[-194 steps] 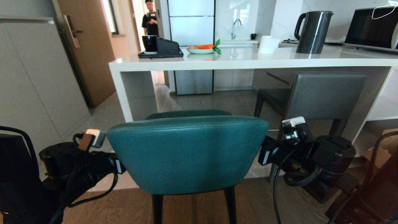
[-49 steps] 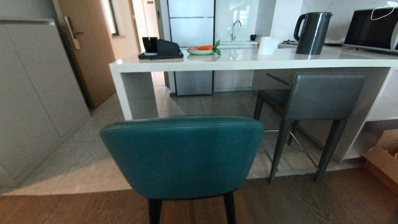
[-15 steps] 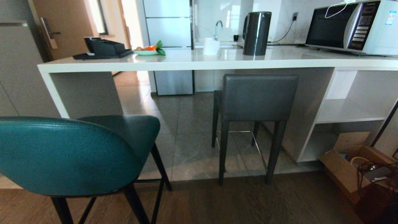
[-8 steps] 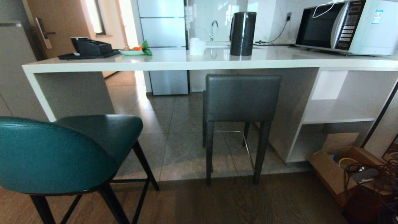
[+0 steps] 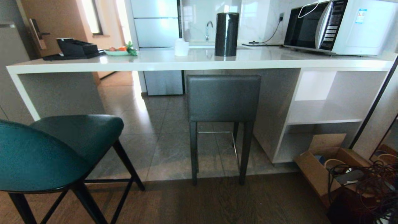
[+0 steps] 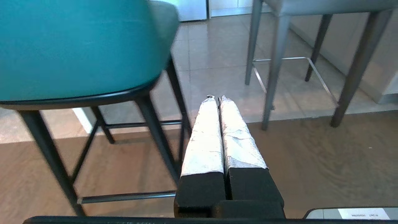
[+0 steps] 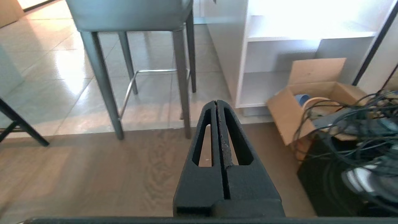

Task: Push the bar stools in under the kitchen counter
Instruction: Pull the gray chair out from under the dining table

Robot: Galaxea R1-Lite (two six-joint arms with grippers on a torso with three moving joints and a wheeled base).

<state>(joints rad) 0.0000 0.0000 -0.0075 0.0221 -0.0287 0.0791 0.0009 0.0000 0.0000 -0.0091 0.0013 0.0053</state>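
Stools: your grey stool (image 5: 223, 99) sits at the white counter (image 5: 199, 63); the teal stool (image 5: 56, 152) stands back at your left. Left gripper (image 6: 216, 99) and right gripper (image 7: 216, 102) hang pressed together above wood floor (image 5: 248, 202).

Nothing here reads clearly; the microwave (image 5: 339, 26) at two o'clock carries a sticker and panel markings too small to make out.

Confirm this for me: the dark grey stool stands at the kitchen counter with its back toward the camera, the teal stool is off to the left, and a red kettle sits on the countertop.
One detail is wrong: the kettle is black, not red, as the head view shows. The rest holds: the dark grey stool stands at the kitchen counter with its back toward the camera, and the teal stool is off to the left.
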